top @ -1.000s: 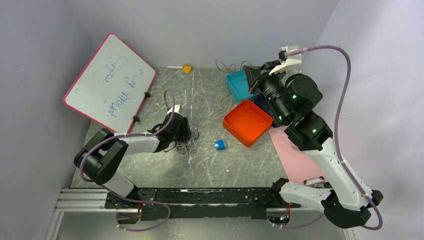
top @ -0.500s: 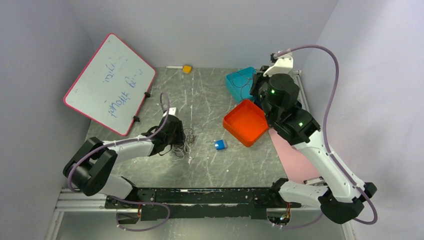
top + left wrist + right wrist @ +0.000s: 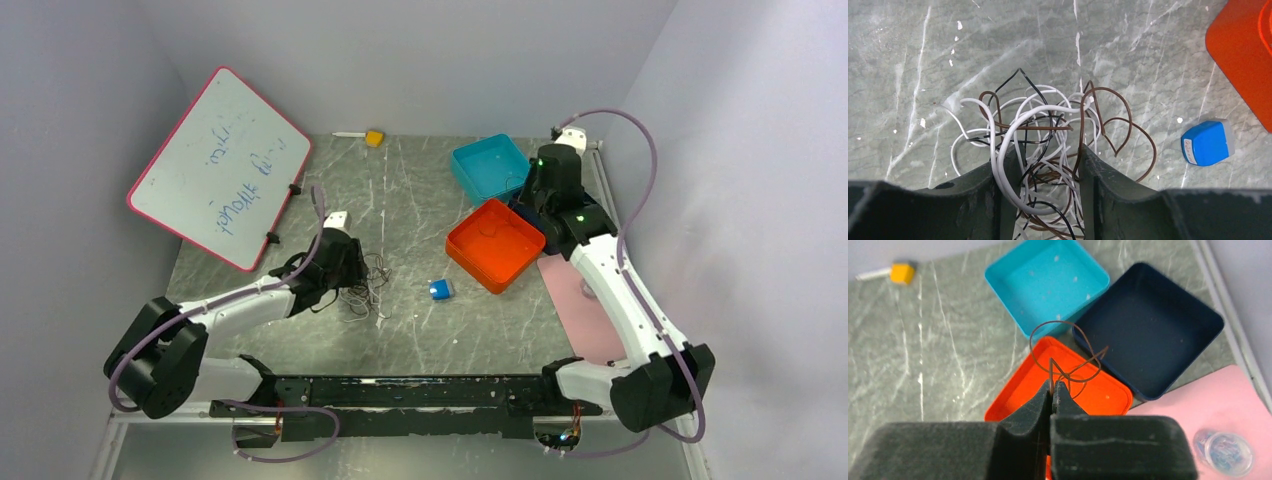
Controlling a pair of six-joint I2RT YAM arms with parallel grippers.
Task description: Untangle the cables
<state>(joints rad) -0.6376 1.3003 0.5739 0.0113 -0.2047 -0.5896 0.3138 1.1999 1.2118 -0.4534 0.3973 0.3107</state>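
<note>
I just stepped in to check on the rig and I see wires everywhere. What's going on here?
Two robot arms are working on a tangle of white, black and brown cables. The left gripper hangs low over the table, jaws apart, straddling it. The right gripper is shut on one brown cable, holding it above the orange tray. The tangle is not yet undone.

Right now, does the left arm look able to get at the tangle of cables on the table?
Probably yes: the left end effector sits at the tangle of cables, its fingers apart with several strands between them, and nothing blocks it.
</note>
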